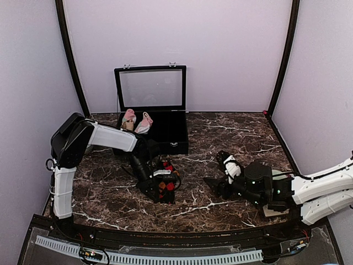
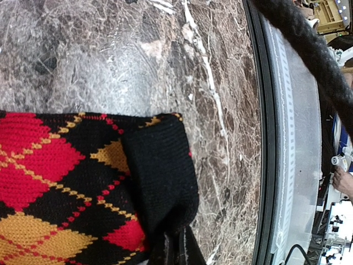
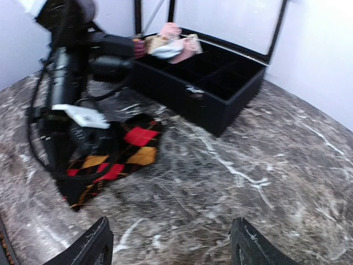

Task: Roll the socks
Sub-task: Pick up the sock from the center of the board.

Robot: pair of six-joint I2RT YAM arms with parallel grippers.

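One black argyle sock, patterned with red, orange and yellow diamonds, lies flat on the dark marble table left of centre. Its plain black end is folded over onto the pattern and pinched in the clenched left gripper, which comes down on the fabric from above. A pink sock sits at the left end of the open black case just behind the left arm, beside an upright pink-topped roll; whether the two touch, and which compartment holds them, cannot be told from these views. The case's glass lid stands upright against the pale back wall. To the right of the argyle sock and apart from it, the right gripper sits low over bare marble, its jaws spread wide with nothing between them, facing the sock and the left arm across the tabletop.
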